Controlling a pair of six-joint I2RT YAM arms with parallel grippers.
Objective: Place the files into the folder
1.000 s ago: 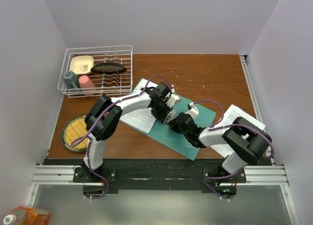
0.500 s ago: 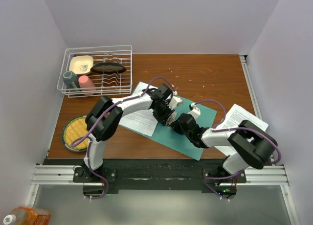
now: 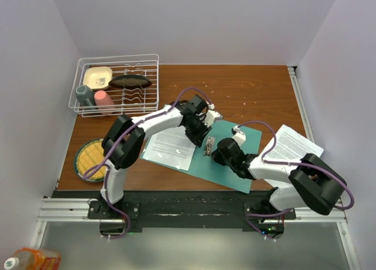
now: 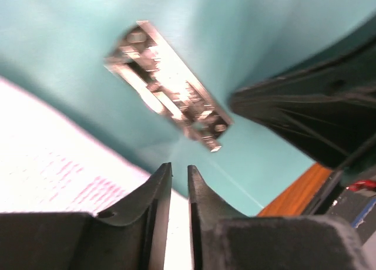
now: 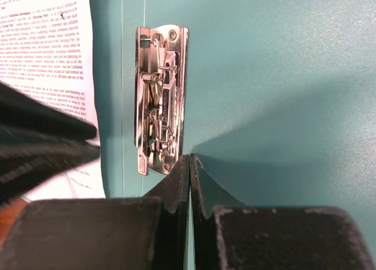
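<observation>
The teal folder [image 3: 235,170] lies open on the table, its metal clip [image 3: 209,145] at the spine. One file [image 3: 169,147], a white printed sheet, lies over its left half. My left gripper [image 3: 202,137] hovers at that sheet's right edge near the clip [image 4: 170,94]. Its jaws [image 4: 179,167] stand a narrow gap apart, with only sheet [image 4: 47,164] and folder [image 4: 88,35] showing through. My right gripper [image 3: 216,157] is shut and empty. Its tips [image 5: 190,157] rest on the folder's right half [image 5: 282,58], beside the clip [image 5: 161,100]. Another file [image 3: 294,149] lies partly under the right arm.
A white wire dish rack [image 3: 117,85] with cups and a bowl stands at the back left. A round woven mat [image 3: 91,155] lies at the left front edge. Walls close the table on three sides.
The sheet has swung round and slid nearer, and the folder has turned along with it. Both grippers have drawn apart, uncovering the clip. The right arm has shifted right.
</observation>
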